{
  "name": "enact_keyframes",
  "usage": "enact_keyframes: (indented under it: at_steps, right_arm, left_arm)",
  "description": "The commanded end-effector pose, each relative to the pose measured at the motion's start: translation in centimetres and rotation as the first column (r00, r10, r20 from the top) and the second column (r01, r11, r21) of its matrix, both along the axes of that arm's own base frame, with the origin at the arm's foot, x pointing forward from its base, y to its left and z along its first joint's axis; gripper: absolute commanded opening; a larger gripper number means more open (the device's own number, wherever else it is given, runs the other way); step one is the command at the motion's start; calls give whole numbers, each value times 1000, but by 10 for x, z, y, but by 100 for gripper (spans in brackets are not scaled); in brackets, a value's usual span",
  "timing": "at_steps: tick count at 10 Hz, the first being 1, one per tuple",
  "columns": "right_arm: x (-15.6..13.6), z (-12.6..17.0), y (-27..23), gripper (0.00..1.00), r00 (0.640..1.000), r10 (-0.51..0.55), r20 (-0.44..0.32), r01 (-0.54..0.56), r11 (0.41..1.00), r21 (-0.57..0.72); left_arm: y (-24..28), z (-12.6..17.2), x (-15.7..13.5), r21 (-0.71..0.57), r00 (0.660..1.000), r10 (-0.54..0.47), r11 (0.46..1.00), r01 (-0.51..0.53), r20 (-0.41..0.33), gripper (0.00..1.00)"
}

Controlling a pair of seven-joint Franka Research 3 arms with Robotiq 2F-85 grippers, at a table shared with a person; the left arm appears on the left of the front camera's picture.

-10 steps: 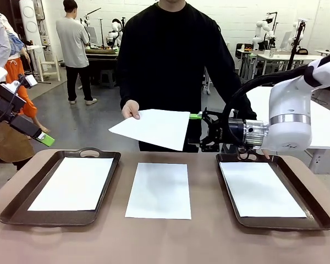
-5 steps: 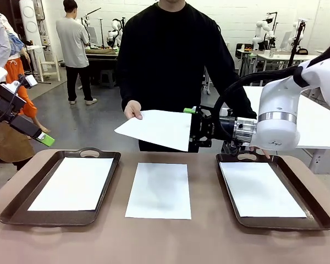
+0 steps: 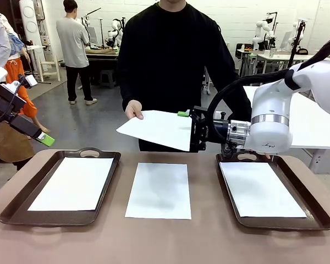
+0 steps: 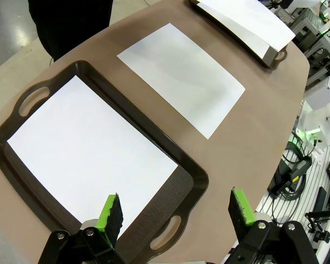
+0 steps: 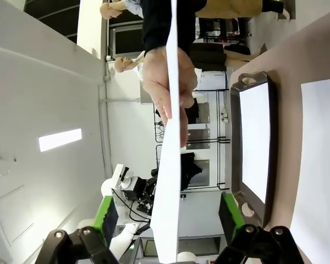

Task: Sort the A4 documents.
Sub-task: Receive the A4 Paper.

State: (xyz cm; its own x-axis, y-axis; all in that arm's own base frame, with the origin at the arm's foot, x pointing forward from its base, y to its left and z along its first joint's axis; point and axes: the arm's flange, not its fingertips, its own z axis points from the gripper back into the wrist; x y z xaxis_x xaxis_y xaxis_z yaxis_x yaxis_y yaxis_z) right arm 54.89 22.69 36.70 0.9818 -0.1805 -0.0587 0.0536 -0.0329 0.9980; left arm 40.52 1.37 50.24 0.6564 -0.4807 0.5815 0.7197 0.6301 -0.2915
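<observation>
Right gripper [image 3: 190, 131] straddles fourth sheet [image 3: 157, 129]; two trays [image 3: 49, 219].

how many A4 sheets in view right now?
4 sheets: one in the left tray, one on the table between the trays, one in the right tray, one held by the person's hand, between the right gripper's open jaws. Stacked sheets may hide beneath.

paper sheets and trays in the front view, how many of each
paper sheets: 4 (the others)
trays: 2 (the other)
total: 6
</observation>
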Motion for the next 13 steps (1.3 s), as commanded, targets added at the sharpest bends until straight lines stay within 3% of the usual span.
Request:
enact_keyframes:
  at_steps: [1,2,3,4,5,6,7,8,9,10,11,12,13]
  right_arm:
    - [4,-1,-1,82,999,17,27,-17,1000,12]
    - [3,-1,-2,82,999,21,26,-21,1000,12]
    - [5,-2,-3,65,999,28,19,-29,999,23]
    - [7,-3,-4,78,1000,28,14,-29,999,36]
    - [7,-4,-5,47,999,29,15,-29,999,28]
    - [8,-4,-5,60,999,32,25,-33,999,16]
    - [7,-3,-7,29,999,36,23,-36,999,17]
    - [8,-4,-8,42,999,37,16,-37,999,18]
    - [9,-4,-9,11,999,37,11,-37,999,19]
    - [10,-4,-10,24,999,36,10,-36,999,19]
    - [10,-4,-11,0,999,36,12,-37,999,20]
    - [10,-4,-12,5,999,39,10,-39,999,20]
    - [10,-4,-13,0,999,44,6,-44,999,21]
  left_arm:
    - [0,0,0,0,1000,-3,1000,3,3,100]
    - [0,0,0,0,1000,-3,1000,3,3,100]
    - [0,0,0,0,1000,-3,1000,3,3,100]
    - [0,0,0,0,1000,-3,1000,3,3,100]
    - [0,0,0,0,1000,-3,1000,3,3,100]
    - [0,0,0,0,1000,-3,1000,3,3,100]
    - [0,0,0,0,1000,-3,1000,3,3,100]
    - [0,0,0,0,1000,-3,1000,3,3,100]
    - [0,0,0,0,1000,-3,1000,3,3,100]
    - [0,0,0,0,1000,-3,1000,3,3,100]
    - [0,0,0,0,1000,-3,1000,3,3,100]
    - [0,0,0,0,1000,-3,1000,3,3,100]
    - [0,0,0,0,1000,-3,1000,3,3,100]
